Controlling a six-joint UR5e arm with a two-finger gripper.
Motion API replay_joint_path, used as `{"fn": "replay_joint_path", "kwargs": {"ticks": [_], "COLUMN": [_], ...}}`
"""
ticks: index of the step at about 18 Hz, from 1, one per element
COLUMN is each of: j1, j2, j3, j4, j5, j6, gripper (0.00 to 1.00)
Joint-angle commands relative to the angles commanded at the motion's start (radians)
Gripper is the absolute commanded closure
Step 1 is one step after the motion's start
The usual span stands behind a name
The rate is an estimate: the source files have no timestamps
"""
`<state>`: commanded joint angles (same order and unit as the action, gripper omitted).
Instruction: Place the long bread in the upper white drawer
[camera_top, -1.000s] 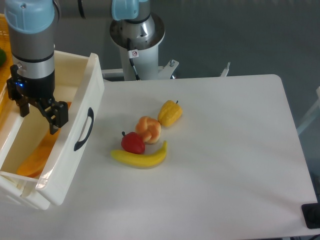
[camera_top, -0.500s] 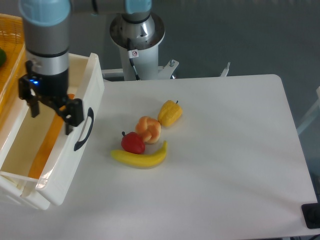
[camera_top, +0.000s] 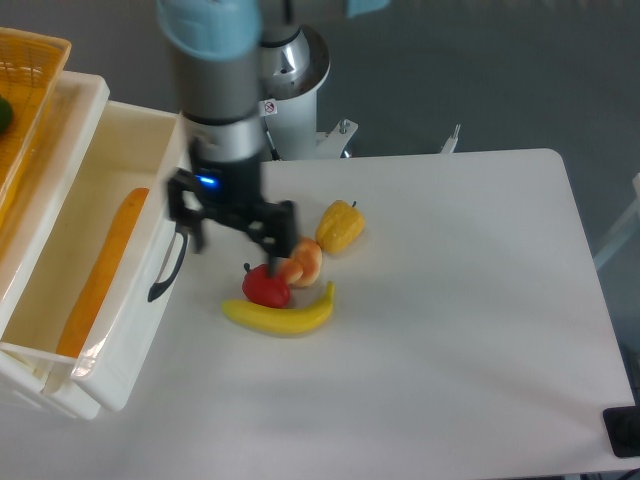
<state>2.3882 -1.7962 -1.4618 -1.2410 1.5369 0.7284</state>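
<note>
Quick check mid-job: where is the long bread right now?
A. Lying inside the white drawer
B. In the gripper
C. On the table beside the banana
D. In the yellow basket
A. The long bread lies lengthwise on the floor of the white drawer, while the gripper is open and empty over the table near the bun.

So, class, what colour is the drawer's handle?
Black, on the upper white drawer handle; fixed camera view.

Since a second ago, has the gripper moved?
Yes. The gripper left the upper white drawer, moving right to the table's fruit.
</note>
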Motion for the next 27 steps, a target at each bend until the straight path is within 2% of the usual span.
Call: {"fn": "replay_joint_path", "kwargs": {"ticks": [3, 5, 9, 12, 14, 17, 20, 27], "j1": [0.040, 0.042, 0.045, 0.078, 0.107, 0.137, 0.147, 0.160], "j2": [-0.018, -0.049, -0.139, -0.193, -0.225, -0.278, -0.288, -0.307], "j3": [-0.058, -0.087, -0.092, -0.084, -0.077, -0.035, -0.019, -0.015], "j4": [0.009, 0.012, 0.023, 0.116, 0.123, 0.123, 0.121, 0.130], "j5": [0.060, 0.113, 0.186, 0.160, 0.080, 0.032, 0.032, 0.058], "j6": [0.080, 0.088, 0.086, 0.088, 0.106, 0.260, 0.408, 0.421], "gripper": [0.00, 0.00, 0.00, 0.00, 0.00, 0.00, 0.00, 0.00]}}
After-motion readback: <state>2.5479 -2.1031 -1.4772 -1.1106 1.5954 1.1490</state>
